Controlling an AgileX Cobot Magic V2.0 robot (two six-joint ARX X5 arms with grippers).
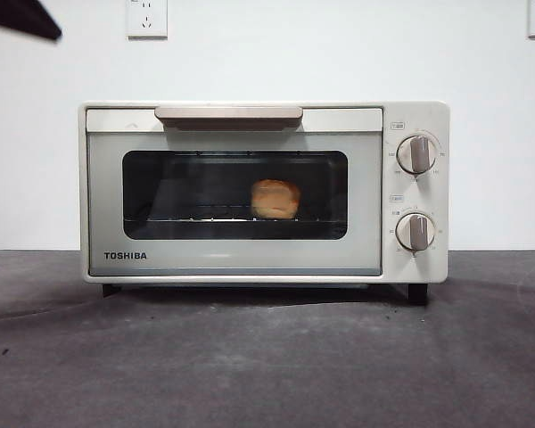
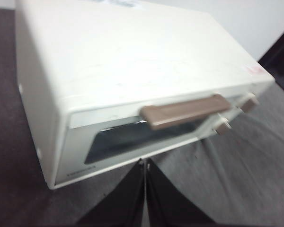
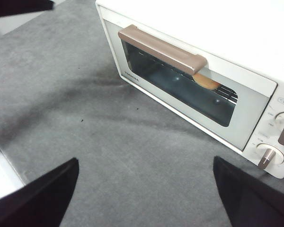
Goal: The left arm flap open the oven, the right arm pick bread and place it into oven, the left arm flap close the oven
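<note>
On the dark grey table mat (image 1: pixel 267 357) stands the cream-white TOSHIBA toaster oven (image 1: pixel 263 192), its glass-window door (image 1: pixel 234 207) upright and flush against the body, the beige bar handle (image 1: pixel 228 114) along its top edge. Behind the glass, the lumpy golden-orange bread loaf (image 1: pixel 275 198) sits on the wire rack (image 1: pixel 214 217), right of centre. Judged from this, all three steps appear done: bread inside, door shut; what remains is only for both arms to stand clear. Left gripper (image 2: pixel 144 163) hangs above and in front of the oven, jaws pressed together to a point, holding nothing and apart from the handle. Right gripper (image 3: pixel 144 189) hangs over the mat before the oven's front, jaws spread wide and empty. A dark arm tip (image 1: pixel 22 18) shows at a top corner of the front view. The mat before the oven is bare, giving open room for withdrawal; the handle projects forward of the door face, and two round knobs (image 1: pixel 415 193) protrude at the right, edges any retreating arm should avoid.
</note>
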